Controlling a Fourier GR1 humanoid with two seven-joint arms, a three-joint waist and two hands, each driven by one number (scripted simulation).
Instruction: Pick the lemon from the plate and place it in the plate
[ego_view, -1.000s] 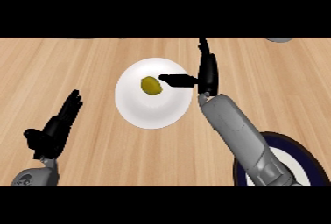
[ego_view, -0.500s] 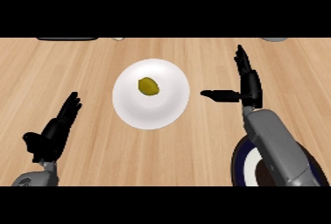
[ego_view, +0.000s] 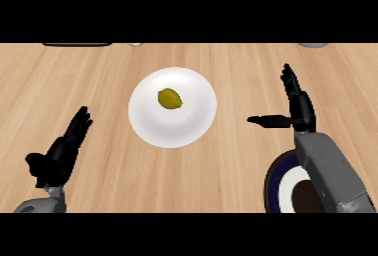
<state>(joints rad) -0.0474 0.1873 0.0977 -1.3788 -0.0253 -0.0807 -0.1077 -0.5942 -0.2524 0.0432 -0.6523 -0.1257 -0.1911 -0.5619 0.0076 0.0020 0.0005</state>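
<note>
A yellow-green lemon lies on a white plate in the middle of the wooden counter. My right hand is open, fingers straight and thumb out to the left, to the right of that plate and apart from it. It holds nothing. A second plate, dark blue with a white ring and a dark centre, sits at the lower right, partly hidden by my right forearm. My left hand rests open at the lower left, fingers up.
Along the counter's far edge there are a dark flat object at the left, a small pale thing beside it and a grey object at the right.
My right hand has drawn away from the lemon on the white plate, moving right and toward me, with nothing in it. The lemon has stayed on the plate. The left hand has kept still.
</note>
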